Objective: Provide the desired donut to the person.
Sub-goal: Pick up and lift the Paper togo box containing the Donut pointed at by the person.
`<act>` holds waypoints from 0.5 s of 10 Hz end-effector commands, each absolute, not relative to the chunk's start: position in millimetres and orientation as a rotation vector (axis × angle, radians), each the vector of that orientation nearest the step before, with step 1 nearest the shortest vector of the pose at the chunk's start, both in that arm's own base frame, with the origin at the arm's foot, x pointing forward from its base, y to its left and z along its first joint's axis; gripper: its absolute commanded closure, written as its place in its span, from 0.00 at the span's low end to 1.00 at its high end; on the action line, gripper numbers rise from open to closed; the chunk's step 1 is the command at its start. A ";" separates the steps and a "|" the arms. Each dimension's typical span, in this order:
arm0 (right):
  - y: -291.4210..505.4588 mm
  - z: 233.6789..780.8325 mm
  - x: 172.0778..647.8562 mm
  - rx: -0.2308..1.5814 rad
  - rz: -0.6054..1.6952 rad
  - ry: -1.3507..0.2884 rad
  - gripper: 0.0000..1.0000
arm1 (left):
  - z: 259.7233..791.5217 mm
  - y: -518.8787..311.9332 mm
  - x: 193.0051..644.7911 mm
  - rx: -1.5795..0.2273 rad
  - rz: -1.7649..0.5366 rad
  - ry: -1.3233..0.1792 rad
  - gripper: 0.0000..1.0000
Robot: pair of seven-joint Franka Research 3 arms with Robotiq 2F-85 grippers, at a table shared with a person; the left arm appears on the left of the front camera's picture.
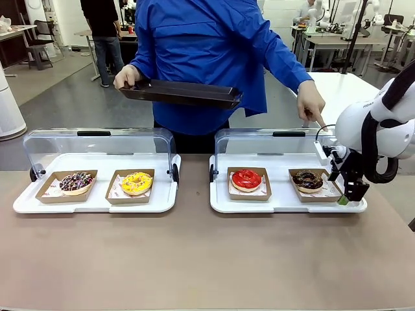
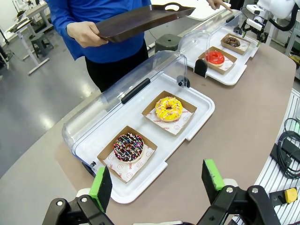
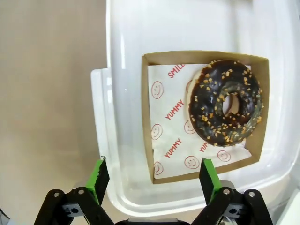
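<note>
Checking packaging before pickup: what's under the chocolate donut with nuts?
White paper printed with red smileys and YUMMY, inside a brown cardboard box, on the white tray. Whatever lies directly beneath the donut is covered.

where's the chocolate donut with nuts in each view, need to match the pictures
Front view: chocolate nut donut, right side, below the person's pointing hand.
Left wrist view: top right, far off.
Right wrist view: right of centre, large.
Shared landmark: the brown cardboard box under it.

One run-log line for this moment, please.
right gripper: open, above chocolate donut box | left gripper: open, empty | person: points toward it, holds tray
</note>
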State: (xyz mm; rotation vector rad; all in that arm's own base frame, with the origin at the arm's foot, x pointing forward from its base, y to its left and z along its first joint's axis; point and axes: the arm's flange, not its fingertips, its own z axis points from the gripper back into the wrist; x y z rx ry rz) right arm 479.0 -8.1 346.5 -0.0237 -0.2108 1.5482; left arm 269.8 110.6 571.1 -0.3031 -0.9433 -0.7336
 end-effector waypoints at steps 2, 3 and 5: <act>-2.4 335.2 490.4 -0.069 1.525 -0.244 0.57 | 572.2 110.2 270.3 -0.310 -0.715 -0.944 0.00; -2.3 332.5 492.8 -0.091 1.519 -0.232 0.88 | 572.2 110.2 270.3 -0.310 -0.715 -0.944 0.00; -2.4 326.6 496.4 -0.056 1.531 -0.179 1.00 | 572.2 110.2 270.3 -0.310 -0.715 -0.944 0.00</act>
